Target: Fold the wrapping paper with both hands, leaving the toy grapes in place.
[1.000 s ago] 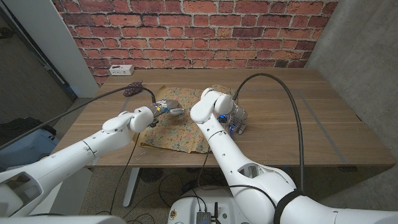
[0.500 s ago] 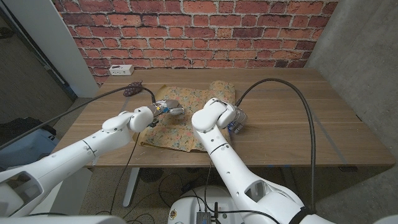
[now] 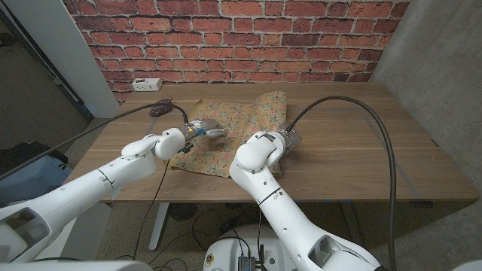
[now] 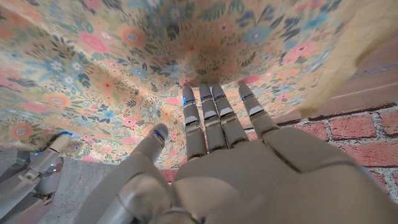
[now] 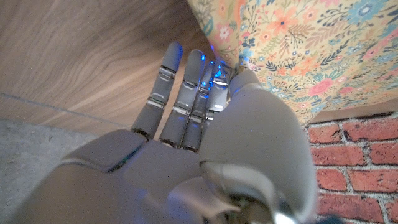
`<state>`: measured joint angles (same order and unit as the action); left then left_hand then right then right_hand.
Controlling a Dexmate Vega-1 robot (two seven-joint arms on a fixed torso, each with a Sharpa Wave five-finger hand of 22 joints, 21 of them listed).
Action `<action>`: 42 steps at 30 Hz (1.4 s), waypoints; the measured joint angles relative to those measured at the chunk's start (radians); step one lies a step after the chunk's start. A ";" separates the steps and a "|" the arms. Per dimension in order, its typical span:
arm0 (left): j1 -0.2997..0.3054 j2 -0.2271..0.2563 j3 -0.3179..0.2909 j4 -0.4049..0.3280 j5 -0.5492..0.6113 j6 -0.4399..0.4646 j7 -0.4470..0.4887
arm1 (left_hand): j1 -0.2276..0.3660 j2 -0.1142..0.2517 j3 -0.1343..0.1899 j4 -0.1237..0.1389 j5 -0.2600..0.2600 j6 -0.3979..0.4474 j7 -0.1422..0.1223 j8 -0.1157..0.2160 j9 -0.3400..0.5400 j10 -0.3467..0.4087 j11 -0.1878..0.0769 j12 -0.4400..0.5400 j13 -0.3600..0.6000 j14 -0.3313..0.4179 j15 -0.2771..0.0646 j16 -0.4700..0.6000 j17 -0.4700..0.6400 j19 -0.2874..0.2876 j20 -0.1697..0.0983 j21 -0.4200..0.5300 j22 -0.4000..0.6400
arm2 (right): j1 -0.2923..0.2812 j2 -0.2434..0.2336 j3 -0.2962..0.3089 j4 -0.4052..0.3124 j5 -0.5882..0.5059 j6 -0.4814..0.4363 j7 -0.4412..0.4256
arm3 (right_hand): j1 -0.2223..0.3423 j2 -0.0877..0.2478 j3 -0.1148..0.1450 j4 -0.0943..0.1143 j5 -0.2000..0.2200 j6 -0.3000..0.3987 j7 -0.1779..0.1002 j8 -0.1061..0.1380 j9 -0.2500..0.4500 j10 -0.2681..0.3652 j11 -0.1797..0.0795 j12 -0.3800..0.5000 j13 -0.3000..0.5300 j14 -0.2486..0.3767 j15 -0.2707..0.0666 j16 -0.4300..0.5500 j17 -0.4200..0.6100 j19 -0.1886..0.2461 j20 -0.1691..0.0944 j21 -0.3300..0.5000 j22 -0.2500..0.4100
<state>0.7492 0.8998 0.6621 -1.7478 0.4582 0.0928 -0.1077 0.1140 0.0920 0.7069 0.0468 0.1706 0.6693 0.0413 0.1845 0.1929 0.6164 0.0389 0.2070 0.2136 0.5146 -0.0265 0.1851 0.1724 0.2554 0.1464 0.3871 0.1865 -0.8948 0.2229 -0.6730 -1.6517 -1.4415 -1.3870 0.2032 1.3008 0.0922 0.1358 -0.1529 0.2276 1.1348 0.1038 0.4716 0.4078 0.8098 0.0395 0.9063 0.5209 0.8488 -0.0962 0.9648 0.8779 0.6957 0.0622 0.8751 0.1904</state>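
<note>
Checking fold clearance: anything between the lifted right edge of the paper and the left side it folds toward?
Only the left hand sits on the wrapping paper there. The right hand holds the raised edge. The toy grapes lie beside the far left corner.

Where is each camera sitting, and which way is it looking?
Head view: up on the robot's head, looking down at the wooden table; both white arms, the left hand and the right hand show.
Left wrist view: behind the left hand, facing the flowered wrapping paper; its fingers touch it.
Right wrist view: behind the right hand, facing the table and the paper's edge at its fingers.
All three share the flowered wrapping paper; the red brick wall shows in each too.
</note>
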 measured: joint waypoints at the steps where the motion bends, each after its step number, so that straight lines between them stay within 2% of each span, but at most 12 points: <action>1: 0.000 0.000 -0.001 0.000 -0.002 -0.006 0.003 | 0.001 -0.001 0.000 0.000 0.000 0.000 0.000 0.000 0.000 0.000 0.000 0.000 0.000 0.000 0.000 0.000 0.000 0.000 0.000 0.000 0.000 | -0.009 -0.007 -0.006 -0.014 0.000 -0.001 -0.012 | -0.001 -0.001 0.001 0.000 0.000 0.002 0.002 0.000 0.000 0.002 -0.002 0.000 -0.001 0.002 0.001 0.000 0.003 0.001 -0.001 0.005 0.000; 3: 0.001 0.000 -0.003 -0.001 -0.004 -0.015 0.006 | 0.001 -0.001 0.000 0.000 0.000 0.000 0.000 0.000 0.000 0.000 0.000 0.000 0.000 0.000 0.000 0.000 0.000 0.000 0.000 0.000 0.000 | -0.018 -0.021 -0.015 -0.036 -0.003 -0.003 -0.097 | 0.001 -0.002 0.001 0.000 0.000 0.004 0.003 0.000 0.000 0.008 -0.001 0.000 -0.004 0.010 0.001 0.000 0.005 0.001 -0.001 0.007 0.000; 6: 0.001 0.000 -0.005 -0.001 -0.007 -0.025 0.008 | 0.001 -0.001 0.003 -0.005 0.000 0.000 0.000 0.000 0.000 0.000 0.000 0.000 0.000 0.000 0.000 0.000 0.000 0.002 0.002 0.000 0.000 | -0.027 -0.037 -0.026 -0.055 -0.032 -0.004 -0.157 | -0.004 -0.006 0.005 0.004 0.000 0.009 0.002 0.000 0.003 0.011 0.000 0.000 -0.003 0.011 0.000 -0.006 0.008 0.004 -0.004 0.007 0.000; 7: 0.001 0.000 -0.006 -0.001 -0.007 -0.025 0.008 | 0.001 -0.001 0.001 -0.007 0.000 0.000 0.000 0.000 0.000 0.000 0.000 0.000 0.000 0.000 0.000 0.000 0.000 0.004 0.004 -0.006 0.000 | -0.027 -0.039 -0.027 -0.057 -0.050 -0.004 -0.166 | -0.006 -0.008 0.013 -0.002 0.000 0.009 0.002 0.000 0.006 0.011 0.000 0.000 -0.001 0.012 0.002 -0.008 0.009 0.006 -0.006 0.007 0.000; 10: 0.001 0.000 -0.007 -0.001 -0.009 -0.033 0.009 | -0.004 -0.006 0.000 -0.008 0.000 0.000 0.000 0.000 0.000 -0.008 0.002 0.000 0.000 0.000 0.000 0.000 0.000 0.004 0.004 -0.008 0.000 | -0.038 -0.061 -0.037 -0.077 -0.090 0.001 -0.169 | -0.010 -0.012 0.020 -0.005 0.000 0.011 0.003 0.000 0.006 0.011 0.000 0.004 0.002 0.013 0.001 -0.017 0.014 0.006 -0.008 0.007 -0.003; 14: 0.001 -0.003 -0.008 0.002 -0.012 -0.038 0.009 | -0.004 -0.006 -0.004 -0.012 0.000 0.000 0.000 0.000 0.000 -0.012 0.000 -0.004 0.000 -0.004 -0.004 0.000 0.000 0.004 0.004 -0.008 0.000 | -0.067 -0.072 -0.025 -0.102 -0.193 0.053 -0.124 | -0.011 -0.014 0.026 -0.004 0.000 0.013 -0.001 0.000 0.005 0.010 0.000 0.004 0.005 0.013 0.002 -0.022 0.019 0.005 -0.013 0.015 -0.004; 21: -0.004 -0.009 -0.008 0.014 -0.021 -0.057 0.002 | -0.003 -0.015 -0.003 -0.019 0.000 -0.006 -0.005 0.000 0.000 -0.041 -0.001 -0.010 0.000 -0.028 -0.003 -0.008 0.000 0.004 0.004 -0.008 0.000 | -0.118 -0.056 0.022 -0.139 -0.402 0.213 0.041 | -0.014 -0.016 0.033 0.000 0.000 0.013 -0.001 0.000 0.000 0.008 -0.010 0.004 0.008 0.013 0.001 -0.037 0.027 0.001 -0.020 0.015 -0.004; 25: -0.008 -0.012 -0.008 0.021 -0.030 -0.073 -0.003 | 0.001 -0.019 -0.005 -0.030 0.000 -0.034 -0.013 0.000 -0.001 -0.073 -0.005 -0.012 -0.005 -0.056 -0.009 -0.008 0.000 0.004 0.003 -0.014 0.000 | -0.147 -0.041 0.054 -0.166 -0.558 0.339 0.182 | -0.017 -0.019 0.039 0.000 0.000 0.016 -0.003 0.000 -0.001 0.008 -0.010 0.004 0.008 0.013 0.001 -0.044 0.028 -0.003 -0.023 0.015 -0.004; 31: -0.014 -0.018 -0.008 0.039 -0.050 -0.103 -0.007 | 0.005 -0.023 -0.004 -0.043 0.000 -0.078 -0.032 -0.008 -0.002 -0.112 -0.019 -0.019 -0.005 -0.088 -0.006 -0.008 0.000 0.009 -0.002 -0.021 0.000 | -0.154 -0.039 0.074 -0.177 -0.723 0.481 0.341 | -0.023 -0.025 0.042 0.003 0.000 0.015 -0.010 0.000 -0.002 0.004 -0.017 0.004 0.008 0.032 -0.014 -0.052 0.033 -0.006 -0.027 0.015 -0.004; 37: -0.017 -0.021 -0.014 0.050 -0.074 -0.135 -0.010 | 0.018 -0.036 0.000 -0.078 0.000 -0.059 -0.049 0.004 -0.002 -0.129 -0.026 -0.019 -0.009 -0.097 -0.014 -0.008 -0.005 0.010 -0.003 -0.021 0.000 | -0.133 -0.058 0.080 -0.176 -0.818 0.582 0.465 | -0.023 -0.025 0.048 0.003 -0.007 0.021 -0.015 0.000 -0.002 0.008 -0.021 0.004 0.004 0.032 -0.015 -0.063 0.041 -0.017 -0.037 0.015 -0.009; 40: -0.019 -0.022 -0.014 0.051 -0.079 -0.139 -0.017 | 0.030 -0.037 0.000 -0.100 0.000 -0.017 -0.037 0.016 -0.002 -0.107 -0.037 -0.005 -0.009 -0.082 -0.019 -0.004 -0.005 0.020 -0.013 -0.029 0.000 | -0.122 -0.068 0.079 -0.175 -0.845 0.612 0.507 | -0.026 -0.028 0.054 0.004 -0.007 0.021 -0.015 0.000 -0.002 0.008 -0.021 0.000 0.004 0.032 -0.014 -0.067 0.042 -0.017 -0.037 0.015 -0.009; 42: -0.023 -0.023 -0.014 0.051 -0.081 -0.139 -0.022 | 0.031 -0.036 0.000 -0.102 0.000 -0.002 -0.025 0.016 -0.002 -0.091 -0.038 0.000 -0.011 -0.065 -0.020 -0.003 -0.005 0.023 -0.016 -0.029 0.000 | -0.116 -0.073 0.076 -0.174 -0.857 0.628 0.527 | -0.026 -0.028 0.054 0.004 -0.007 0.021 -0.015 0.000 -0.002 0.008 -0.021 -0.001 0.005 0.032 -0.014 -0.067 0.044 -0.017 -0.037 0.015 -0.009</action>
<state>0.7262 0.8770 0.6483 -1.6970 0.3776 -0.0458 -0.1297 0.1455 0.0559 0.7070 -0.0554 0.1706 0.6669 0.0166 0.2002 0.1906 0.5257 0.0008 0.2074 0.2030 0.4494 -0.0465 0.1820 0.1674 0.2785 0.1302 0.3586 0.1865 -1.0105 0.1495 -0.5972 -1.8260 -2.2986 -0.7586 0.7306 1.2747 0.0642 0.1896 -0.1491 0.2203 1.1553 0.0886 0.4717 0.4053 0.8179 0.0189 0.9052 0.5261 0.8812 -0.1107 0.8982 0.9224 0.6788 0.0247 0.8897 0.1812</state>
